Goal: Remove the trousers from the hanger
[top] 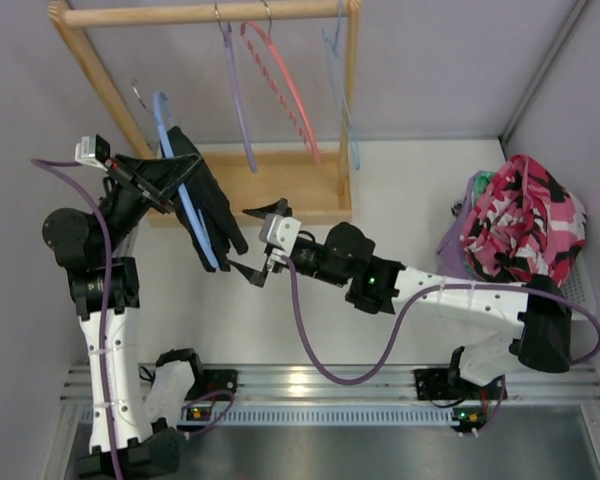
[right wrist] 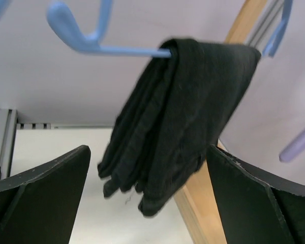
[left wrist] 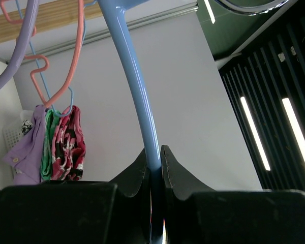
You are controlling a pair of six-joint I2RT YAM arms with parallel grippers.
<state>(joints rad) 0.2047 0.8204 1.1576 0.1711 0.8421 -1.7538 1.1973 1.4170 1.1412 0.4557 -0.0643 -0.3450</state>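
The black trousers [top: 208, 200] hang folded over the bar of the light blue hanger [top: 206, 247], held in the air left of centre. My left gripper [top: 170, 172] is shut on the hanger's curved arm [left wrist: 137, 96]; the jaws pinch it with no gap. My right gripper [top: 261, 243] is open just right of the trousers' lower end. In the right wrist view the trousers [right wrist: 183, 117] hang from the hanger bar [right wrist: 91, 47] between the spread fingers [right wrist: 46, 193], not touched by them.
A wooden rack [top: 210, 14] stands at the back with a purple hanger [top: 238, 95], a red hanger [top: 280, 85] and a thin pale blue hanger [top: 342, 90]. A heap of pink, black and white clothes [top: 525, 215] lies in a basket at the right.
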